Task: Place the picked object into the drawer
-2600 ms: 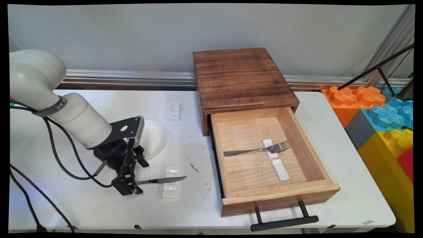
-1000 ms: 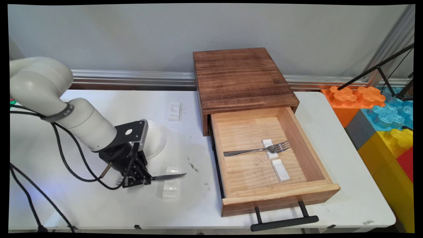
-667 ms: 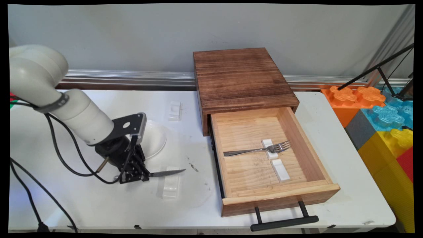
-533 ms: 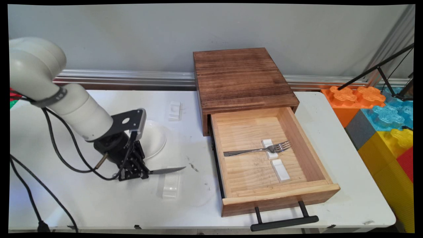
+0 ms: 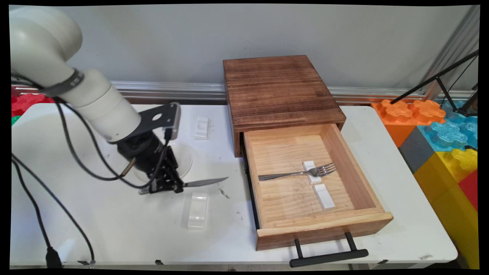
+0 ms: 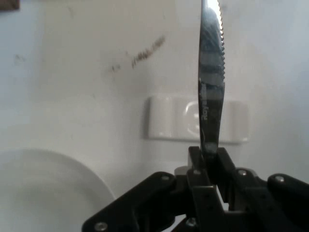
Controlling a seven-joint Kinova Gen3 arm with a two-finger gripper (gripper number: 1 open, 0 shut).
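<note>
While the tool (image 5: 168, 186) pinches the knife (image 5: 204, 181), its blade clears the rest (image 5: 198, 209) below.

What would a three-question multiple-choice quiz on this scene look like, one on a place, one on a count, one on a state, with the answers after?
1. Where does the fork lie?
A. on the white plate
B. inside the open drawer
C. on top of the wooden box

2. How many white rests are in the drawer?
A. one
B. two
C. four

3. What state is the hand in?
A. shut on the knife
B. open above the plate
C. shut with nothing in it

Answers: 1 B, the fork lies on the drawer's floor, its neck across a rest. 2 B, two white blocks sit there. 3 A, the hand view shows the blade rising from between the closed fingers, above the table.
</note>
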